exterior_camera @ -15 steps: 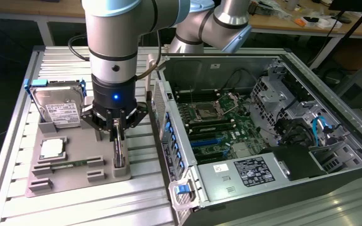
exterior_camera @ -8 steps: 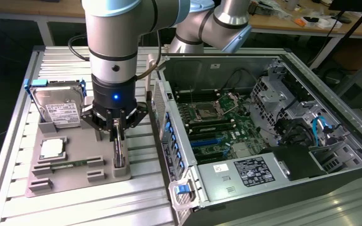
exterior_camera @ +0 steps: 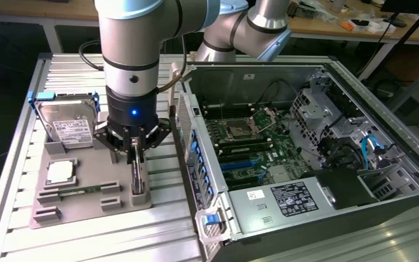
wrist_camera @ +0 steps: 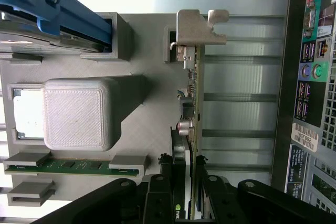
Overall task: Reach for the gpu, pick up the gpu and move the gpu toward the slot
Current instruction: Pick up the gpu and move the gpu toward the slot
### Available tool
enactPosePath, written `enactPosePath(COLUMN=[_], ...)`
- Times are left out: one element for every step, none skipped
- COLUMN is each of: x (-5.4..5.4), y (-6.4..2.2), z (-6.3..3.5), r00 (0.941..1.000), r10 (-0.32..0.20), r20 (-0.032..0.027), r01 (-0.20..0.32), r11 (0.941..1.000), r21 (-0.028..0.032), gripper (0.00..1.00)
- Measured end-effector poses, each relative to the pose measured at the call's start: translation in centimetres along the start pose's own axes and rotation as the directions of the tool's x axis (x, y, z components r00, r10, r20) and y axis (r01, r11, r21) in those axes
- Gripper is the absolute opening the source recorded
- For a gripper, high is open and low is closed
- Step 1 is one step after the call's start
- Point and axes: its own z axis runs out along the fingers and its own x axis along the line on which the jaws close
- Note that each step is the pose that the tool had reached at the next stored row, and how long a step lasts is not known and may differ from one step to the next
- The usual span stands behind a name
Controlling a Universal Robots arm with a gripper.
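While my gripper (exterior_camera: 137, 152) hangs straight down over the grey holder tray (exterior_camera: 85, 210), its fingers (wrist_camera: 158, 195) are closed on the gpu (wrist_camera: 190, 129), one on each flat face of the card's upper edge. The gpu stands on edge in its holder, seen in the exterior view as a thin dark slab directly beneath the tool, with its silver end bracket (wrist_camera: 197, 26) at the far end from my fingers in the wrist view. Its long axis runs along the tray, roughly parallel to the open side of the computer case (exterior_camera: 304, 164). That case, with the motherboard (exterior_camera: 250, 153) and its slots, lies toward the exterior view's right of the card, just beside the tray. The hard drive (exterior_camera: 67, 123) and memory stick (wrist_camera: 73, 165) sit on the other side, untouched.
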Motion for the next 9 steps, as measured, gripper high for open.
enactPosePath(x=[0.0, 0.0, 0.0, 0.0, 0.0, 0.0, 0.0, 0.0, 0.0], y=[0.0, 0.0, 0.0, 0.0, 0.0, 0.0, 0.0, 0.0, 0.0], z=[0.0, 0.0, 0.0, 0.0, 0.0, 0.0, 0.0, 0.0, 0.0], r00=[1.0, 1.0, 1.0, 1.0, 1.0, 1.0, 1.0, 1.0, 1.0], r10=[0.0, 0.0, 0.0, 0.0, 0.0, 0.0, 0.0, 0.0, 0.0], r20=[0.0, -0.0001, 0.0, -0.0001, 0.0, -0.0001, 0.0, 0.0, 0.0], r01=[0.0, 0.0, 0.0, 0.0, 0.0, 0.0, 0.0, 0.0, 0.0], r11=[1.0, 1.0, 1.0, 1.0, 1.0, 1.0, 1.0, 1.0, 1.0], r21=[0.0, 0.0, 0.0, 0.0, 0.0, 0.0, 0.0, 0.0, 0.0], gripper=[0.27, 0.27, 0.28, 0.28, 0.35, 0.35, 0.35, 0.35, 0.35])
